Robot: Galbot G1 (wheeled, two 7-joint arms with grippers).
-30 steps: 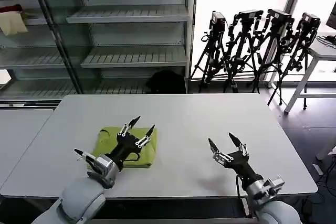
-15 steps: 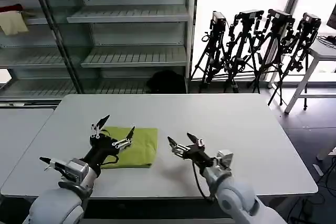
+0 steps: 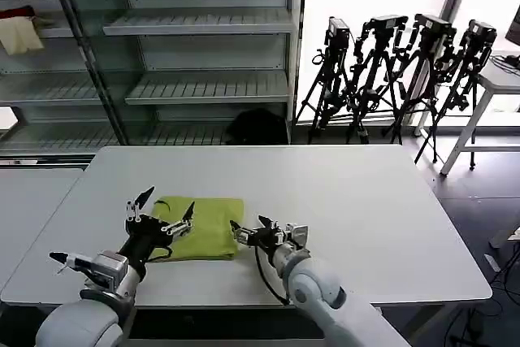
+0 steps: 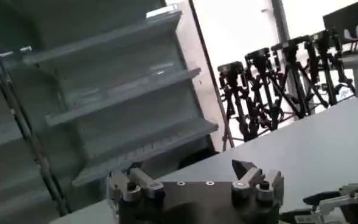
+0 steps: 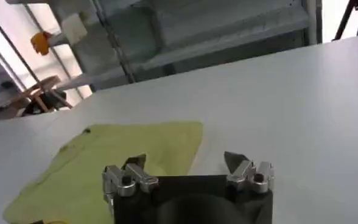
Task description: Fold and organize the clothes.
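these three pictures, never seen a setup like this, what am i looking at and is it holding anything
It is a two-armed robot at a white table. The wide picture comes from a camera on its head, looking down; the other two come from cameras on its wrists, so each shows that arm's own tool up close.

On the table lies one folded lime-green T-shirt. The left tool sits at the shirt's left edge and the right tool at its right edge. Both are open and hold nothing.

Behind the table stand metal shelves and a row of camera tripods.
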